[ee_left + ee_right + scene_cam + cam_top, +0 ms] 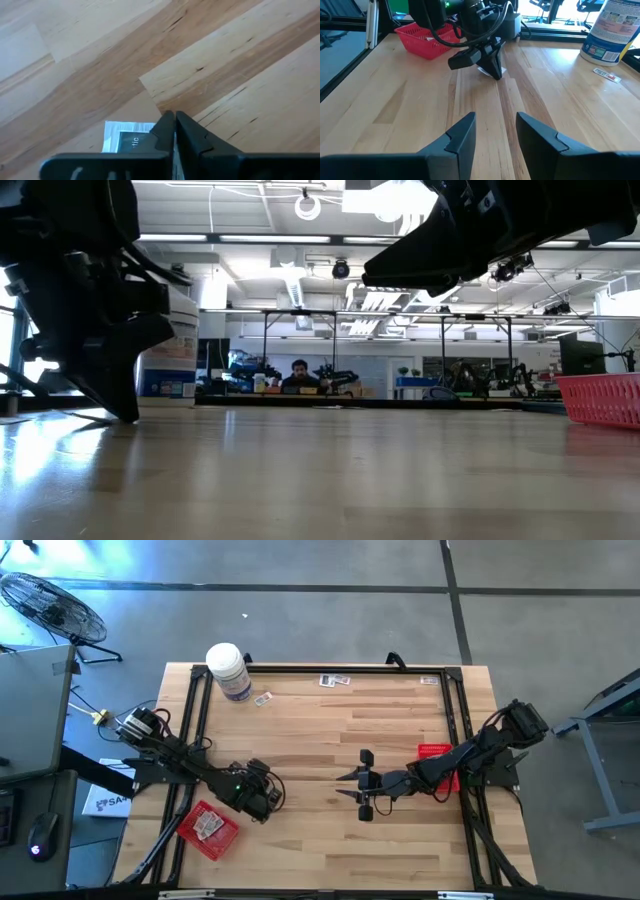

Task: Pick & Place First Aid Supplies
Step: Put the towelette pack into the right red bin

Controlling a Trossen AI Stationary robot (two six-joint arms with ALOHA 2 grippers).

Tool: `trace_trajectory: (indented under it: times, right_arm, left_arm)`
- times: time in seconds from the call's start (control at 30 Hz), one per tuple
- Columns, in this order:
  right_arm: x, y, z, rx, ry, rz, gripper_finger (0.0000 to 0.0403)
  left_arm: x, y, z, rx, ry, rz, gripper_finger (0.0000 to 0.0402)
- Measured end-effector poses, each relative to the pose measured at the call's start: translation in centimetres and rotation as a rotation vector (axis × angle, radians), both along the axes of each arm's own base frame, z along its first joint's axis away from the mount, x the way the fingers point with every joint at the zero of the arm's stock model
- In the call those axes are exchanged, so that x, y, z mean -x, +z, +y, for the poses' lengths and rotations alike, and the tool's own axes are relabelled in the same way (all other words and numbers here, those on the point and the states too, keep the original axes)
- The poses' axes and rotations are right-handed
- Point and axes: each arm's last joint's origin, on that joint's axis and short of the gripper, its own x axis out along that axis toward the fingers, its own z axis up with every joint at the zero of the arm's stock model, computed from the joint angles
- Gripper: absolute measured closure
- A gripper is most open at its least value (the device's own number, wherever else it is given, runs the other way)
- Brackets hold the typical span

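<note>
High view: left gripper (268, 802) lower left on table (330, 730); right gripper (365, 785) centre, released.
Left wrist view: fingers (167, 132) clenched, tips pressed together by packet (122, 137).
Right wrist view: jaws apart.

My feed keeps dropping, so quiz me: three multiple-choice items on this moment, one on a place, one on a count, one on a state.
1. Where does the jar stand?
A. far left corner of the table
B. inside a tray
C. between the grippers

2. How many red trays are in the high view?
A. one
B. two
C. four

3. How are the left gripper's fingers?
A. wide open above a tray
B. shut, tips down at the table by a packet
C. around the jar

Answers:
1 A: the high view shows it at that corner.
2 B: one tray is by the left arm, one under the right arm.
3 B: the left wrist view shows the fingers pressed together beside the packet.
</note>
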Motion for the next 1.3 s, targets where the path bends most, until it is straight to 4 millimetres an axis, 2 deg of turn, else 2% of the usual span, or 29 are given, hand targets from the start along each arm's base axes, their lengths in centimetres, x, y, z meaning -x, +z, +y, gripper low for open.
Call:
trace_trajectory:
  times: [0.27,0.47,0.8,0.97,1.1,1.3]
  right_arm:
    - [0.0,0.0,0.0,0.000,0.000,0.000,0.0269]
    - [0.0,0.0,0.0,-0.012,-0.003,-0.005,0.0269]
    - [-0.4,1.1,-0.3,0.001,-0.001,-0.109,0.0269]
    - [-0.5,1.3,0.0,0.027,0.102,-0.122,0.0269]
    - [-0.4,1.1,0.3,0.025,0.215,-0.106,0.0269]
    - [-0.2,0.4,1.4,0.056,0.313,-0.064,0.0256]
  left_arm:
    - [0.0,0.0,0.0,-0.025,-0.020,0.003,0.0400]
    - [-0.9,1.0,-0.4,-0.043,-0.105,0.018,0.0401]
    - [-3.9,4.4,-1.9,-0.109,-0.303,-0.038,0.0401]
    - [-5.7,6.9,-2.1,-0.153,-0.382,-0.082,0.0402]
    - [-7.8,8.3,-1.9,-0.157,-0.478,-0.181,0.0401]
    - [-10.3,9.3,-2.1,-0.113,-0.688,-0.465,0.0401]
